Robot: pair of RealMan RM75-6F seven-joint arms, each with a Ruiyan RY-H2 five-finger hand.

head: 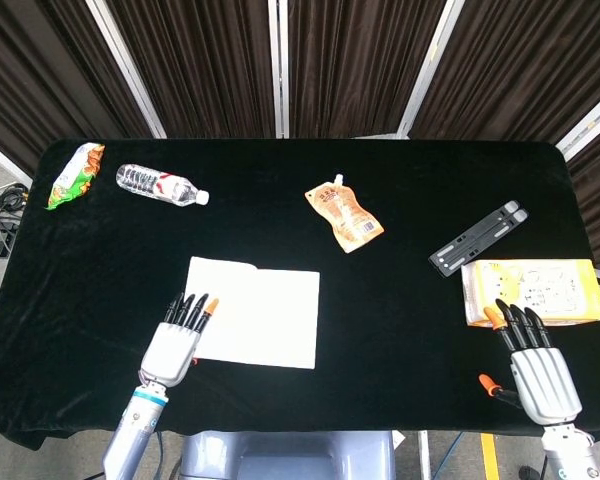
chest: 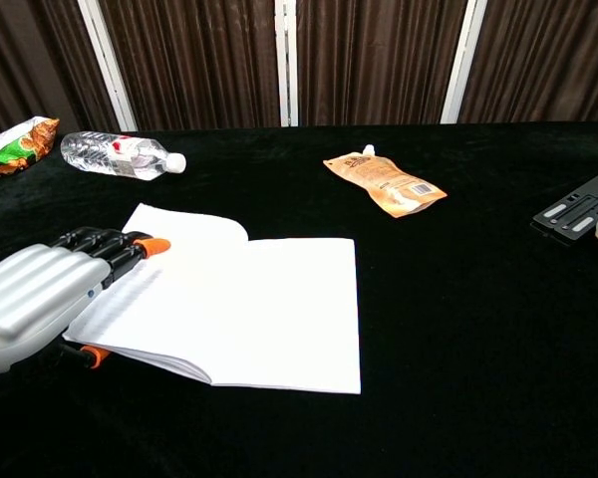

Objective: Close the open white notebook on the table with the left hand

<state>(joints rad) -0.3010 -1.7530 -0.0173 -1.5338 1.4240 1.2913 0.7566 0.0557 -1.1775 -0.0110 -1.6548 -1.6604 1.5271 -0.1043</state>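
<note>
The open white notebook (head: 265,315) lies at the front left of the black table (head: 400,330). In the chest view its left half (chest: 179,259) is raised off the cloth while the right half lies flat. My left hand (head: 175,345) (chest: 35,299) is at the notebook's left edge, with its fingers (chest: 130,249) stretched over the raised page and the thumb tip (chest: 95,356) under the near edge. My right hand (head: 542,375) rests at the front right with its fingers spread, holding nothing, just in front of the yellow box (head: 535,285).
A water bottle (head: 160,185) and a green snack bag (head: 75,175) lie at the back left. An orange pouch (head: 345,217) sits behind the notebook, right of centre. A black folding stand (head: 478,238) lies at the right beside the yellow box.
</note>
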